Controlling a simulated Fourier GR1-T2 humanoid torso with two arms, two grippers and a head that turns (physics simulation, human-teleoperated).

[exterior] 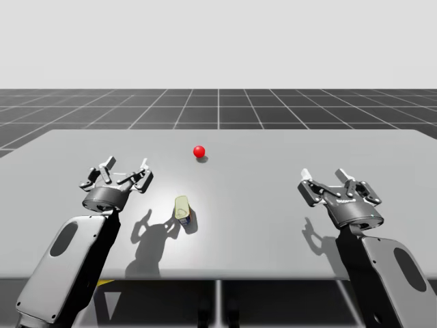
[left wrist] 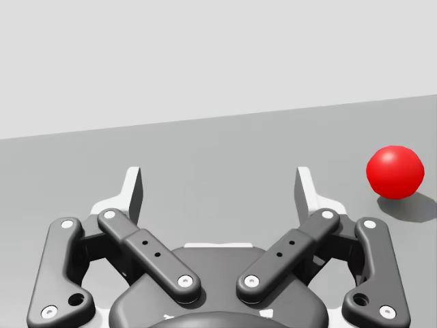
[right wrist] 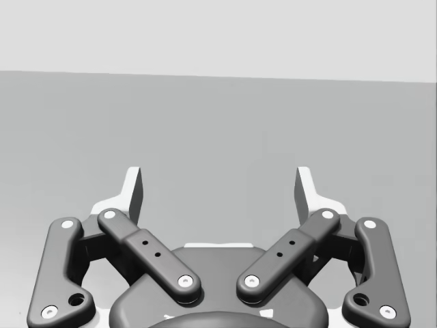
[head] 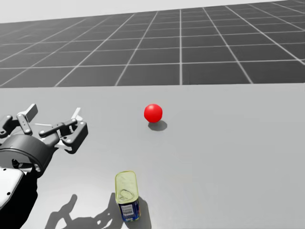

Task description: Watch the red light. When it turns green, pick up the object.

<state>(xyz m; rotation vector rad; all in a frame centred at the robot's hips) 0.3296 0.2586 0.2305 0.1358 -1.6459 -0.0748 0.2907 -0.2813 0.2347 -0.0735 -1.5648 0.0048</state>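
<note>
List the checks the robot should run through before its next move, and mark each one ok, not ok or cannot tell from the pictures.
1. Light shows green: not ok. The light is red, so the next move is probably to wait.
2. Can within reach: ok. The can rests on the table between the arms, nearer the left one.
3. Left gripper ready: ok. The left gripper is open with nothing between its fingers.
4. Right gripper ready: ok. The right gripper is open and holds nothing.
5. Way to the can free: ok. Nothing stands between the left gripper and the can.
</note>
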